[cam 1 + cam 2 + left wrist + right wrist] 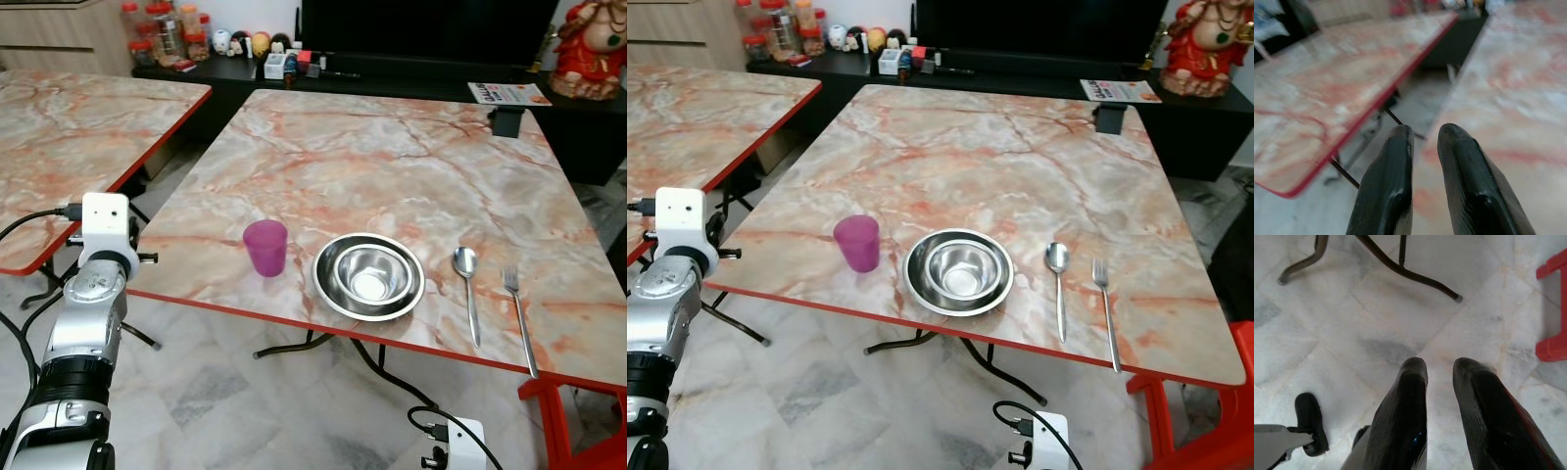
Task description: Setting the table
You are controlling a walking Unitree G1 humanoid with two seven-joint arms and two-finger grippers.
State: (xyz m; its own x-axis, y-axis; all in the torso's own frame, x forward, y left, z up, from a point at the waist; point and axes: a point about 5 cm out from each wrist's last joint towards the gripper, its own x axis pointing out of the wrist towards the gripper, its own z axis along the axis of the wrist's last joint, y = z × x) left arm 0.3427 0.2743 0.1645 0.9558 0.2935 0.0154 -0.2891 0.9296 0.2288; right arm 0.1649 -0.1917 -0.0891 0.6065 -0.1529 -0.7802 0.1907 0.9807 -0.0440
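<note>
On the marble bench (392,166), a steel bowl (369,274) sits in a steel plate (334,291). Relative to that plate, a purple cup (265,247) stands left; a spoon (467,278), then a fork (518,315), lie right. The left tool (1425,139) and the right tool (1439,369) each show a narrow gap, holding nothing; the right points at the floor (1376,323).

Head cams look down on table (392,176); L wrist along its edge, R wrist at floor (1352,333)
</note>
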